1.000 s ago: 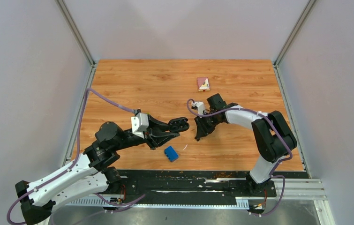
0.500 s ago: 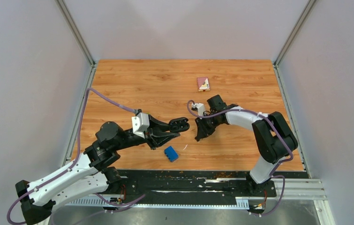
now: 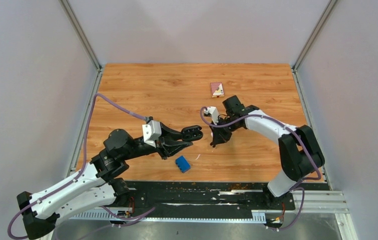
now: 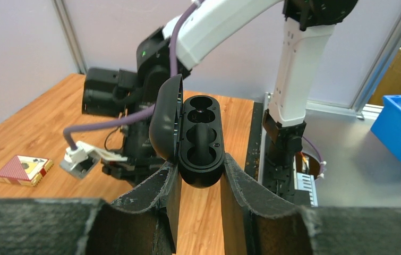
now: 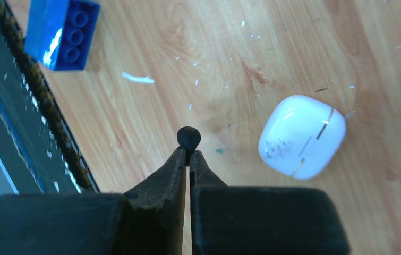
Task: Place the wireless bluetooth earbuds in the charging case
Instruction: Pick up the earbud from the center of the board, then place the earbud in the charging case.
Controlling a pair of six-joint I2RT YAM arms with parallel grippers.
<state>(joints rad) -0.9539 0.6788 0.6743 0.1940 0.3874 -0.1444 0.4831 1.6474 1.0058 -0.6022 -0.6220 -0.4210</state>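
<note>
The right gripper (image 5: 189, 156) is pinched almost shut on one black bud (image 5: 188, 137), which pokes out past the fingertips above the tabletop (image 3: 151, 90); the left gripper (image 4: 201, 170) clamps narrowly on the near end of the open black case (image 4: 202, 141), its lid (image 4: 165, 122) swung to one side and only the far well empty, the near one holding another black bud; in the top view the black case lies just to the left of the bud, near but apart, with bare wood showing between them; the case's long axis runs straight out from the left fingers toward the right arm, so the far well looks the closer one to the bud; I judge the coming move to be the right arm's: carry the bud leftward over a well, then lower it in with its rounded body matched to the socket; a closed white case (image 5: 301, 136) rests on the tabletop beside the right gripper; a blue block (image 5: 62, 33) and a white scrap (image 5: 138, 78) lie nearer the bases; no third bud is visible
</note>
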